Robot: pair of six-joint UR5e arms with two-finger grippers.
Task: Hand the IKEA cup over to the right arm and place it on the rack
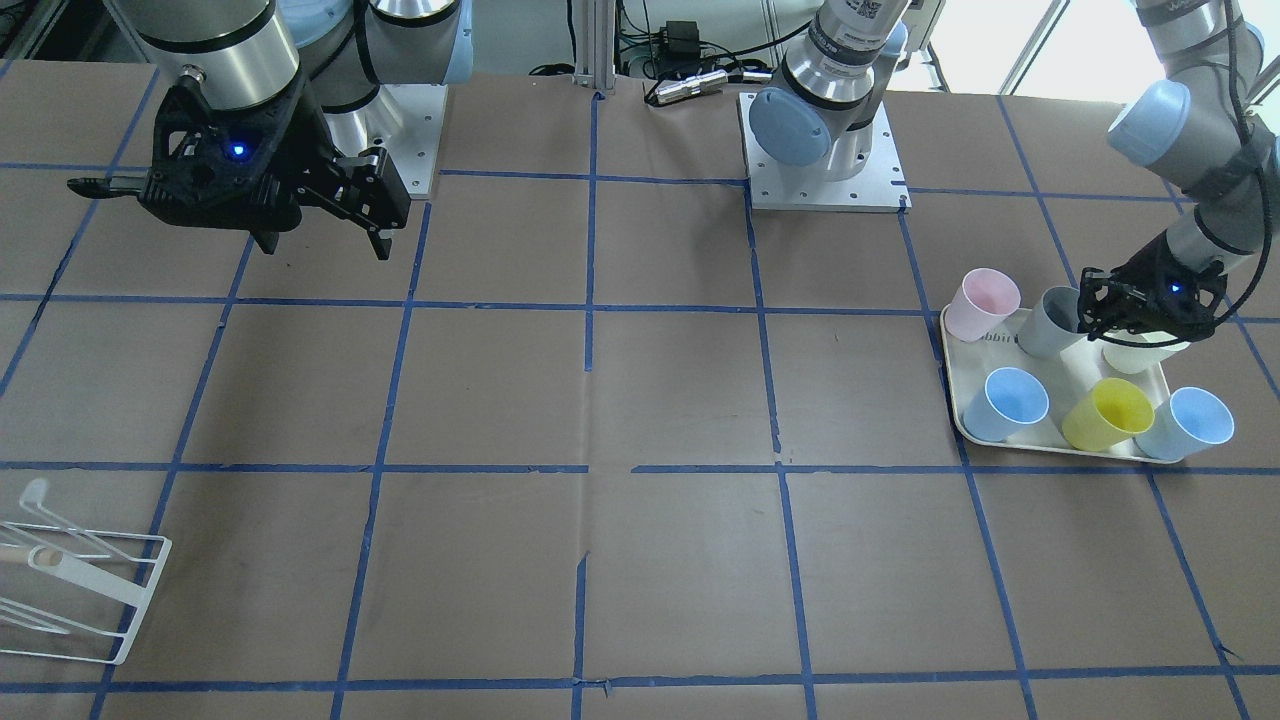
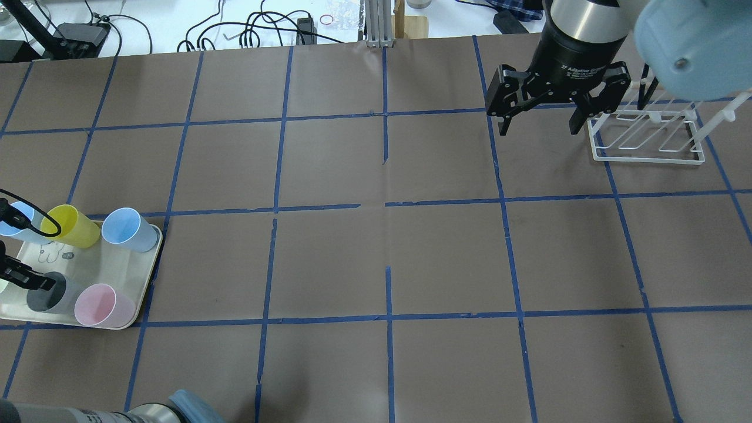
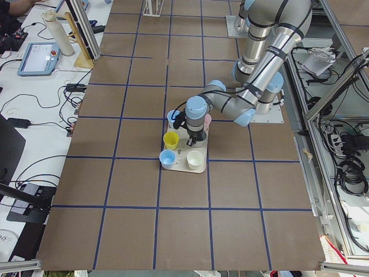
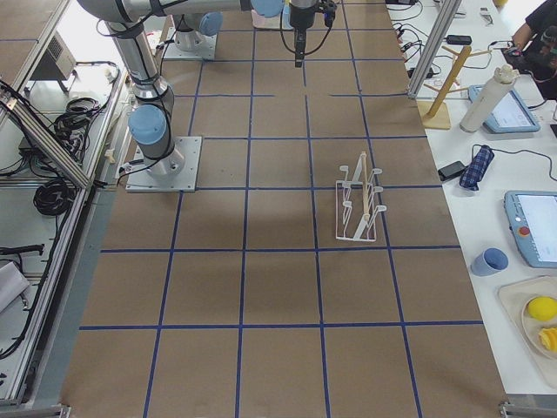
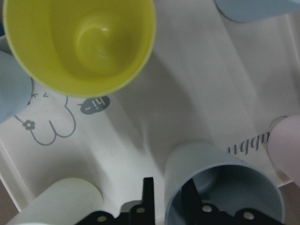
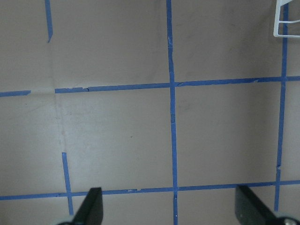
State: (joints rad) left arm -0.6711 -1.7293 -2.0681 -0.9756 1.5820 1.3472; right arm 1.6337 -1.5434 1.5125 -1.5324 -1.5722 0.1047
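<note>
Left tool slightly parted astride grey cup rim on tray, right tool wide open, empty, near rack

- Table: brown, gridded with blue tape.
- Tray: cream, with a grey doodle and grey lettering.
- Grey cup, pink cup, yellow cup, cream cup, two light blue cups.
- Rack: white wire, pale wooden dowel.
- Left gripper and right gripper: black, a blue light on each.
</note>
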